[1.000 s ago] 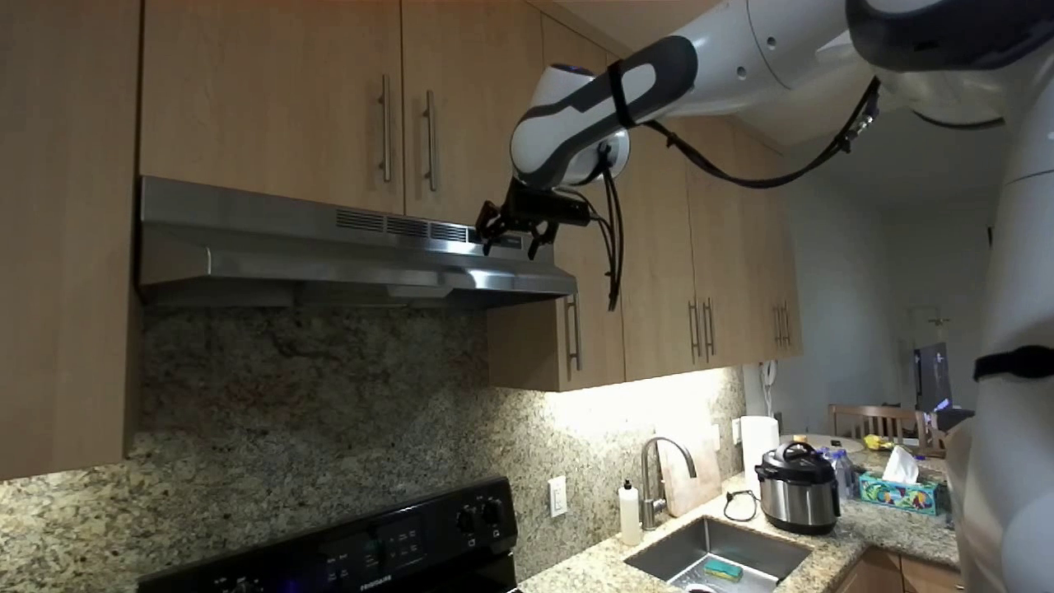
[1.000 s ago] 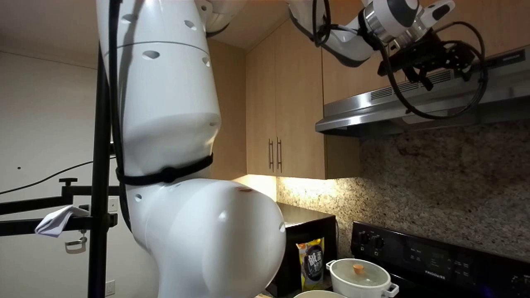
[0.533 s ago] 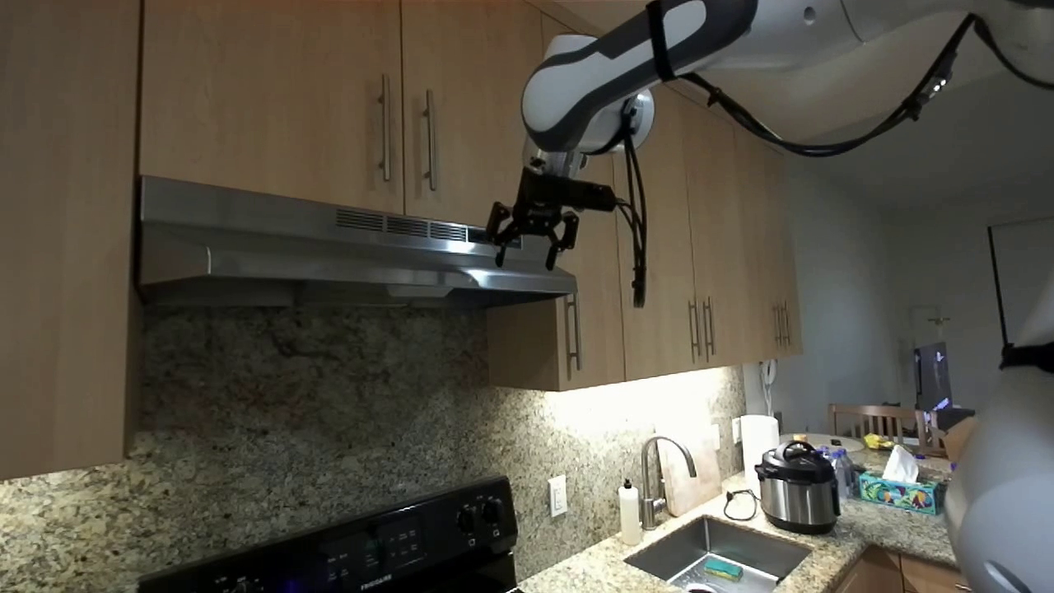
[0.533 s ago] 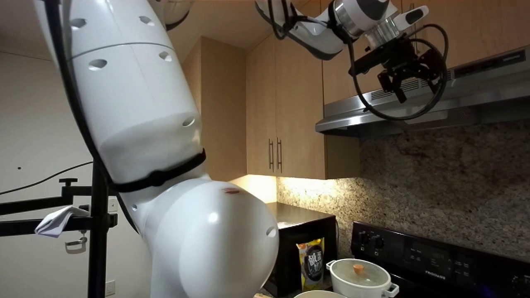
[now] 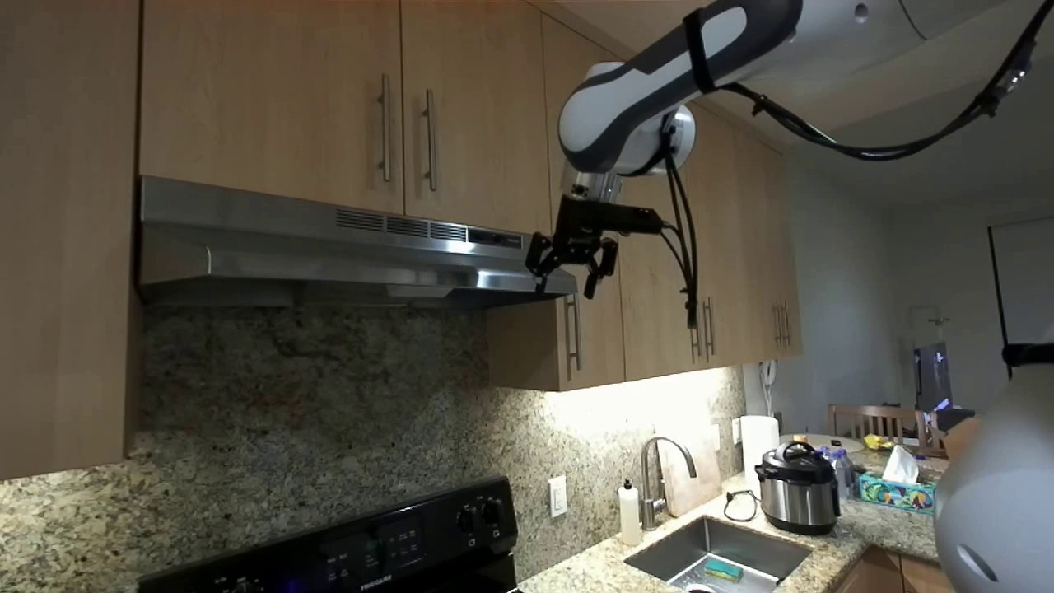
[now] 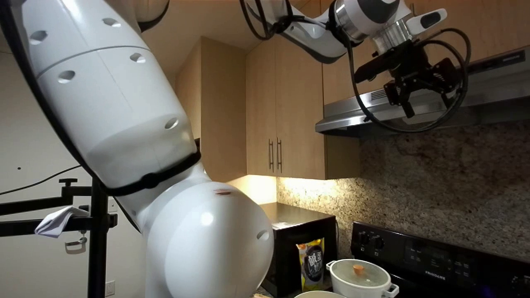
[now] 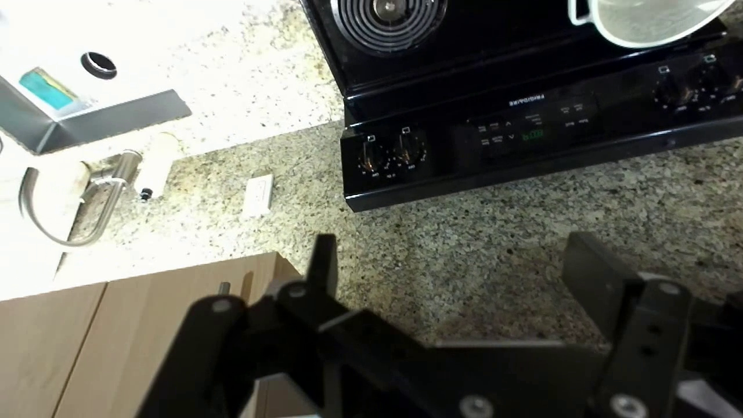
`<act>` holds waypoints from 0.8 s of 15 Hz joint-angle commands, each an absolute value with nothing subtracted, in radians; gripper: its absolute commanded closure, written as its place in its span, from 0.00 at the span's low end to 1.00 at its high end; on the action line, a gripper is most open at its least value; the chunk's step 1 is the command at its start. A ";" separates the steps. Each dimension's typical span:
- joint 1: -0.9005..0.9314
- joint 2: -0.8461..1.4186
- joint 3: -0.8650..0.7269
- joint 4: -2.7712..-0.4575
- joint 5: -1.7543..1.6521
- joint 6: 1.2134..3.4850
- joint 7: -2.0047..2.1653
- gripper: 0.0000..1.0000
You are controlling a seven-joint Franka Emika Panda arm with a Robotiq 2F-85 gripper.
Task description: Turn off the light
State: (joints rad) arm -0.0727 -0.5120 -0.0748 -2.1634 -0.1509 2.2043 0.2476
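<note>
Lower than a moment ago, the pincer [image 5: 565, 288] hangs with fingers [image 7: 323, 261] apart. The sink [image 5: 751, 545] holds a sponge [image 5: 723, 569]; below the pincer, light [image 5: 636, 403] glows under the cabinets [image 5: 650, 329].

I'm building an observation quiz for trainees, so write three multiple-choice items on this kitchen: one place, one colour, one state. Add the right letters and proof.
1. In an exterior view, where is the brightest patch of light on the backsplash?
A. Directly under the hood
B. Behind the stove
C. By the faucet, under the cabinets

2. What colour is the lidded pot?
A. White
B. Red
C. Blue

3. How does the gripper stand?
A. Shut on a knob
B. Open
C. Shut, holding nothing

1 C: a white glow covers that stretch.
2 A: its sides show white.
3 B: in the wrist view its fingers stand apart.
</note>
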 commanded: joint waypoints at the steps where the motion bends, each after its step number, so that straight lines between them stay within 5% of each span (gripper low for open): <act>1: -0.075 -0.564 -0.121 -2.237 -0.113 2.179 0.064 0.00; 12: 0.022 -0.573 -0.223 -2.308 0.005 2.103 -0.409 0.00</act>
State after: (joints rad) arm 0.0059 -0.5611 -0.2181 -2.3004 -0.0142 2.1431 -0.3168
